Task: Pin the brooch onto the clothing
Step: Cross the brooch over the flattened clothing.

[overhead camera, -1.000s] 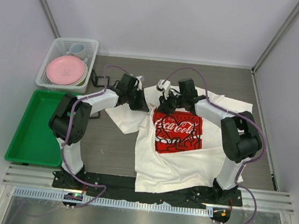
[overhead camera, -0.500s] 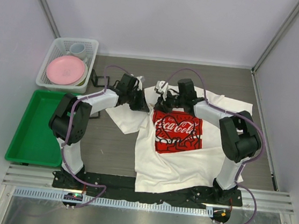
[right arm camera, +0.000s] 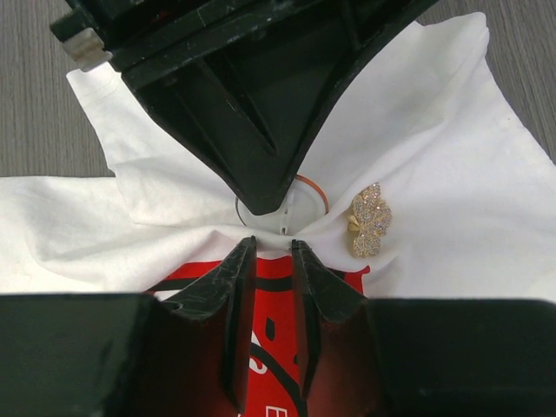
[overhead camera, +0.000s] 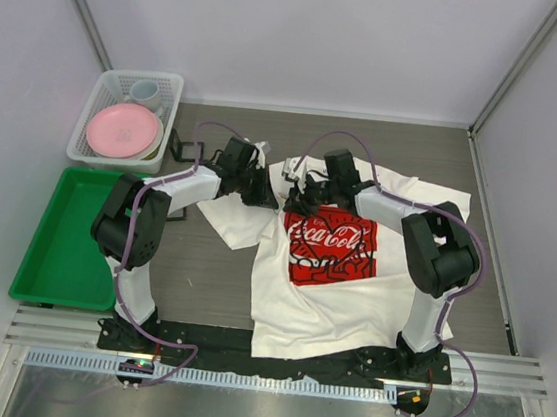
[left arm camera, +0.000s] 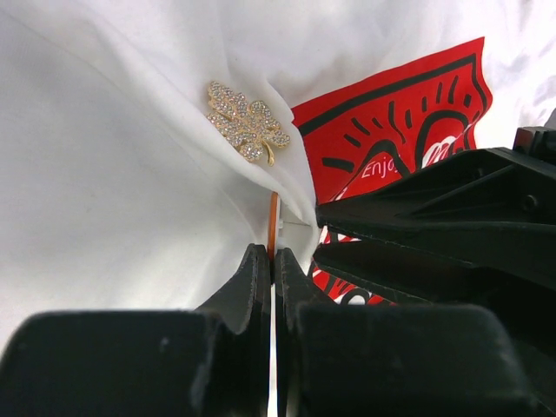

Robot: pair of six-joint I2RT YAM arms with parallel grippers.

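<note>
Top view: the white short-sleeved T-shirt with a red square chest print (overhead camera: 348, 307) lies flat on the grey table (overhead camera: 211, 271). It is soft and light and will bunch when pulled. My left end effector (overhead camera: 270, 197) and right end effector (overhead camera: 292, 192) meet at the upper left corner of the chest print, well apart from the white basket (overhead camera: 176, 106) and green tray (overhead camera: 33, 241). Left wrist view: my left end effector (left arm camera: 272, 256) is pressed together on a thin clear disc with an orange rim (left arm camera: 273, 217). Just beyond, the gold leaf-shaped rhinestone brooch (left arm camera: 248, 122) sits on the fabric; it is small, rigid and likely fragile, so grip its edges. Right wrist view: my right end effector (right arm camera: 271, 248) is partly open at a raised T-shirt fold. Clearance between the fingers is tight.
</note>
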